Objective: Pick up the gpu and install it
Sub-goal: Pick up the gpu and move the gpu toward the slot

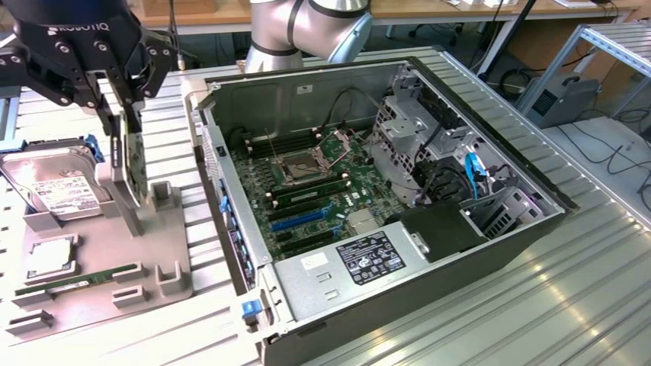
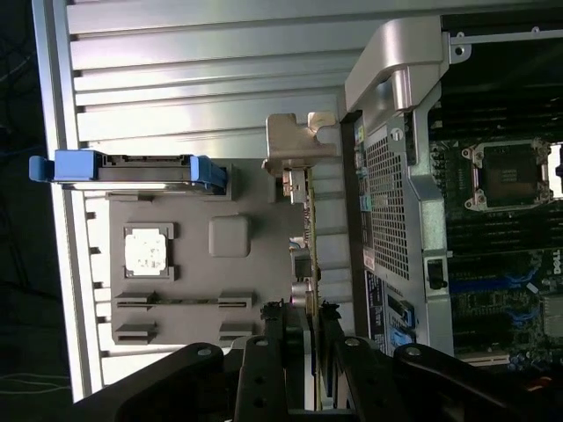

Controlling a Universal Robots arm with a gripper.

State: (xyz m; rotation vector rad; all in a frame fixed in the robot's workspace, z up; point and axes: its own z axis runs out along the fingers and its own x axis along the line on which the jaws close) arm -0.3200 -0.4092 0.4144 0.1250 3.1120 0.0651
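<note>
The gpu (image 1: 130,179) hangs on edge in my gripper above the grey parts holder (image 1: 152,259), at the exterior view's left. In the wrist view the gpu (image 2: 309,237) appears edge-on as a thin strip with its silver bracket (image 2: 295,145) at the far end. My gripper (image 1: 122,133) hangs over the card's upper edge, one finger on each side. In the wrist view, my gripper (image 2: 310,309) has both fingers pressed against the card's faces, shut on it. The card is out of the holder.
An open computer case (image 1: 529,229) lies at the exterior view's right, its motherboard (image 1: 305,191) and blue expansion slot (image 1: 302,219) exposed. The holder carries a hard drive (image 1: 56,187), a processor chip (image 1: 49,258) and a green memory stick (image 1: 87,276).
</note>
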